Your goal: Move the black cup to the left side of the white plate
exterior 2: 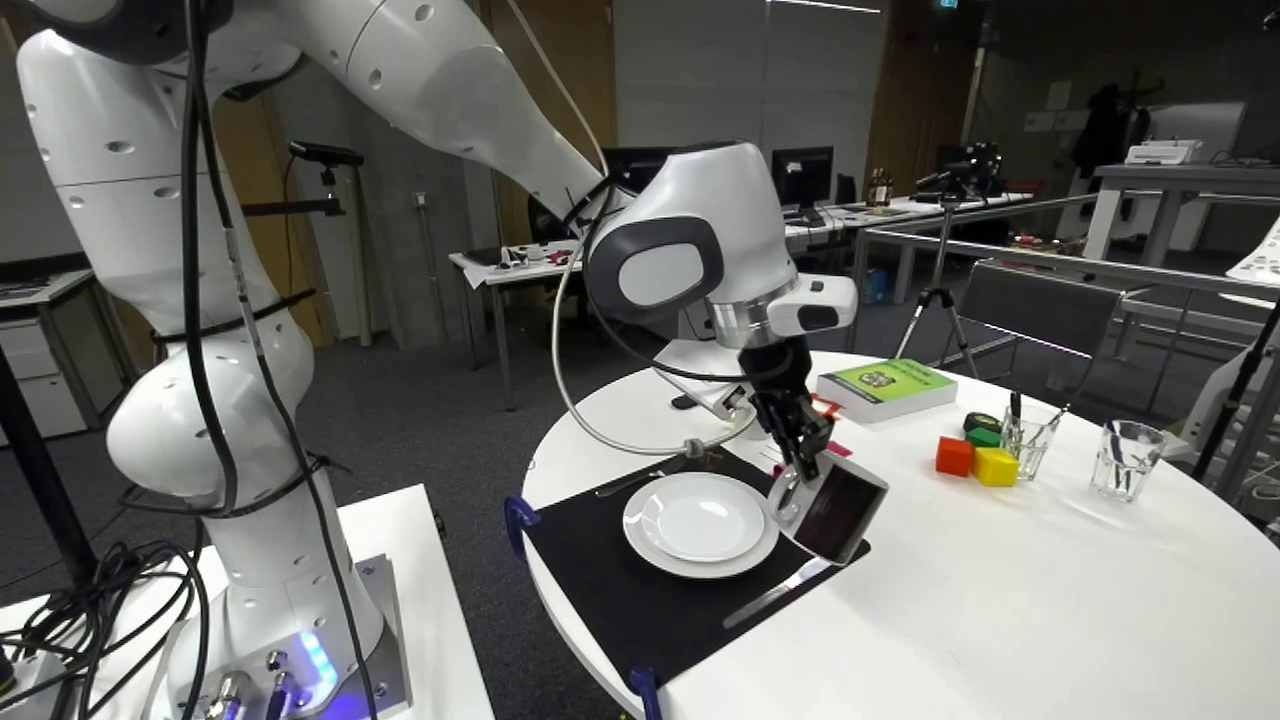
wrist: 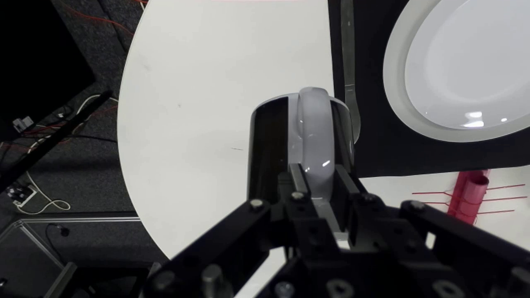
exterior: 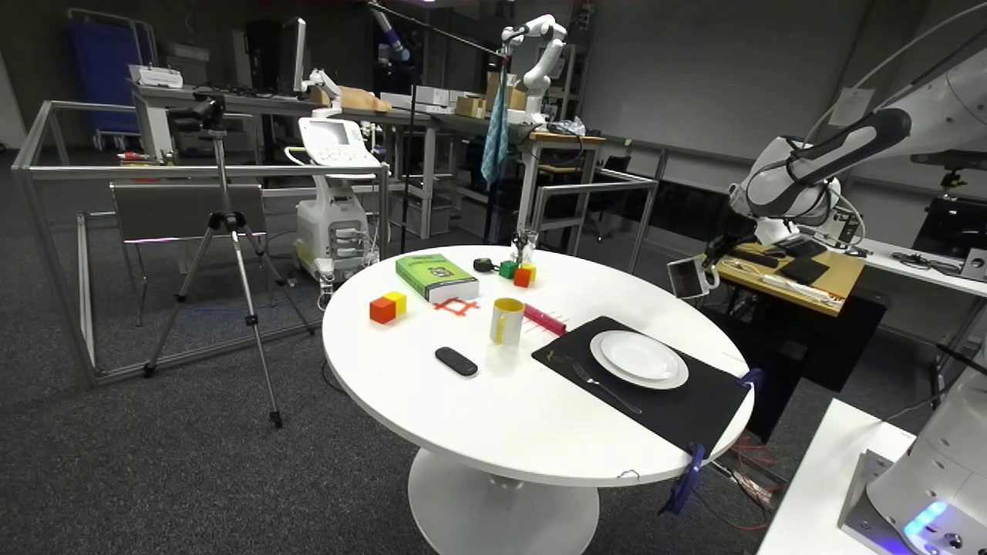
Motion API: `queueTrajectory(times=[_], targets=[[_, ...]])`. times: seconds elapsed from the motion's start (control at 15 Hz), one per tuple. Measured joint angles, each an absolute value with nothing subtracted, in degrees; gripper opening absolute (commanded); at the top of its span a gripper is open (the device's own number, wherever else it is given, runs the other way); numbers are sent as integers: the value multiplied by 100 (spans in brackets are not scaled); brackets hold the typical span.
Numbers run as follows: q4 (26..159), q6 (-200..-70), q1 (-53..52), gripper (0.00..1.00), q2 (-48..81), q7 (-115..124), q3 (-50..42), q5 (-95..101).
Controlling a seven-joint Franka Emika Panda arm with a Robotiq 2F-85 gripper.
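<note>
The black cup has a dark side, white parts and a white handle. It also shows in an exterior view and in the wrist view. My gripper is shut on its handle, one finger on each side. In both exterior views my gripper holds the cup tilted in the air. The white plate lies on the black mat with a smaller white plate on it. In the wrist view the white plate is to the right of the cup.
A knife and a fork lie on the black placemat. Purple clamps sit at the table edge. A white and yellow mug, a book, blocks, glasses and a pink tube are on the table.
</note>
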State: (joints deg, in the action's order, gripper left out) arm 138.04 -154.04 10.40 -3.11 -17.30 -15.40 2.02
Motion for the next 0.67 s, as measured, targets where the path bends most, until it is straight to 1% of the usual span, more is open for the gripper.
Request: queueTrajectory(times=[0.27,0.67], targets=[[13883,-15461,1046,5,-215,-1704,-1512,253],[13970,-16522,1066,5,399,-1735,-1492,75]])
